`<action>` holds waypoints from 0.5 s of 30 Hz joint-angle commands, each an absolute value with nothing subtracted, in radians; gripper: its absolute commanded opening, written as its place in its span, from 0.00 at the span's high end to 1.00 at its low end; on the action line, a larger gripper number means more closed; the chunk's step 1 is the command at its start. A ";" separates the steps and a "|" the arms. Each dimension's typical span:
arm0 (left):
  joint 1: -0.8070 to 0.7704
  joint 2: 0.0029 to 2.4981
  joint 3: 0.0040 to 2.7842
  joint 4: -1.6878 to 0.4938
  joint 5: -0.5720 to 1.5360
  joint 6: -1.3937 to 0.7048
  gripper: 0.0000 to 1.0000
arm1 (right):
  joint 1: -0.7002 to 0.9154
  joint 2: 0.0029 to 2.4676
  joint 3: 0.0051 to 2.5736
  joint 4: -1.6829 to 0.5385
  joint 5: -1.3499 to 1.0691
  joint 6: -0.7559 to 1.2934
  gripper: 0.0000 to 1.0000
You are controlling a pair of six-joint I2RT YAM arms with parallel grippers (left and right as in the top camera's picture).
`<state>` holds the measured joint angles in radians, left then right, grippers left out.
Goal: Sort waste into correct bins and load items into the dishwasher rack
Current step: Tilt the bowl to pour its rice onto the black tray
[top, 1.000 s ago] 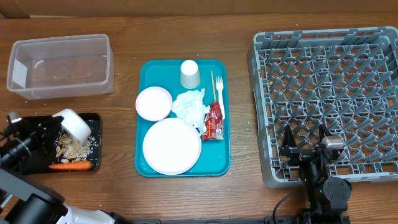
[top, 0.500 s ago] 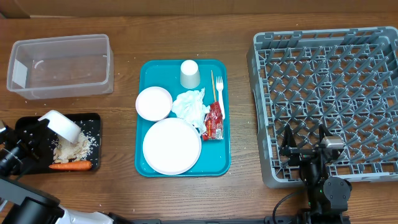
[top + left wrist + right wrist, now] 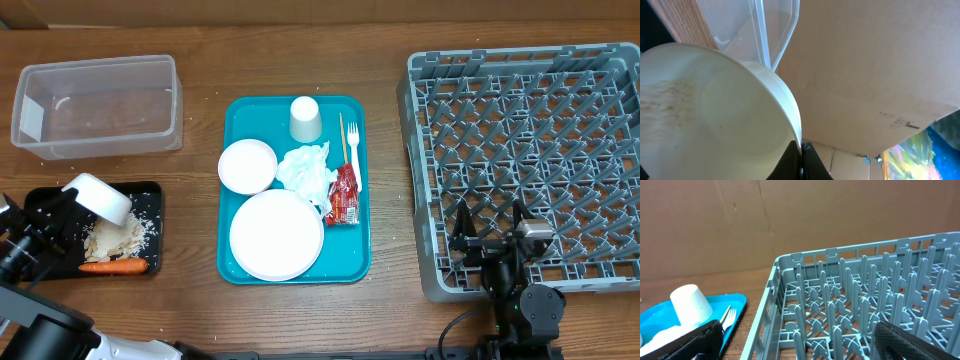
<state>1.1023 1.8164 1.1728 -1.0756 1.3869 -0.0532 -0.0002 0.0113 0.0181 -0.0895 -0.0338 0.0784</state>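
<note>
My left gripper (image 3: 68, 198) is shut on the rim of a small white bowl (image 3: 98, 198), tipped over the black tray (image 3: 150, 192), which holds beige food scraps (image 3: 118, 238) and a carrot (image 3: 112, 266). In the left wrist view the bowl (image 3: 705, 115) fills the lower left of the frame, its rim pinched between the fingers (image 3: 801, 160). The clear tub (image 3: 97, 105) sits behind. On the teal tray lie a second bowl (image 3: 247, 165), plate (image 3: 276, 235), cup (image 3: 305, 119), napkin (image 3: 308, 168), red wrapper (image 3: 344, 195), fork (image 3: 354, 150) and chopsticks (image 3: 341, 135). My right gripper (image 3: 497, 243) is open over the dishwasher rack (image 3: 525, 160).
The teal serving tray (image 3: 355, 262) lies in the middle of the wooden table. The rack's far-left corner (image 3: 785, 265) and pegs show in the right wrist view, with the cup (image 3: 690, 305) and fork (image 3: 728, 317) to its left. A cardboard wall stands behind.
The left gripper moved the bowl left and slightly up over the black tray, and white rice has spilled from the bowl onto the food scraps. The right arm has not moved.
</note>
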 commanded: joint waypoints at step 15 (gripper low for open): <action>1.112 1.829 1.166 -1.078 1.405 -0.057 0.96 | -0.007 0.003 0.009 -0.083 -0.027 0.081 0.00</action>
<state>1.1061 1.8179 1.1698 -1.0752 1.3949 -0.0525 -0.0002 0.0109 0.0181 -0.0895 -0.0338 0.0784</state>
